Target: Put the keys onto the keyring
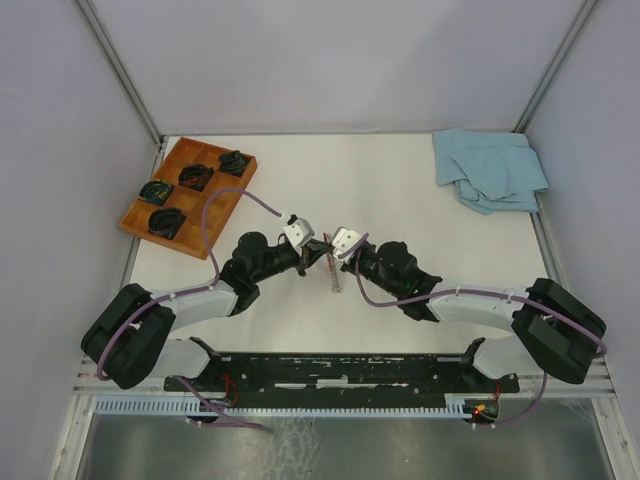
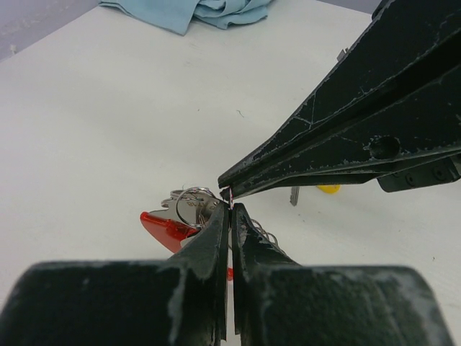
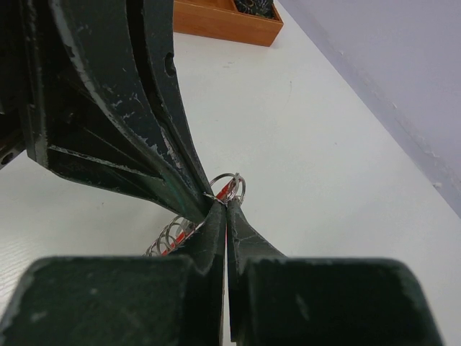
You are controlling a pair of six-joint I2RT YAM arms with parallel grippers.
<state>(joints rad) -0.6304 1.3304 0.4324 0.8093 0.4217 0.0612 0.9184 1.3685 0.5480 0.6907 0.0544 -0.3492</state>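
Flanking white table (image 1: 400, 190), grey walls (image 1: 330, 60); keyring (image 2: 193, 202) mid-table, blue cloth (image 1: 490, 170) at far corner.

Legible markings: none. All three views checked — no text, label, brand or number readable; green marks on the black coiled items (image 1: 166, 222) too small to make out.

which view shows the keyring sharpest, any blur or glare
left wrist: keyring crisp with glints on the metal, the left hand up close slightly soft; right wrist: ring in focus, the dark right hand crowds the frame; top external: even light, keyring tiny.
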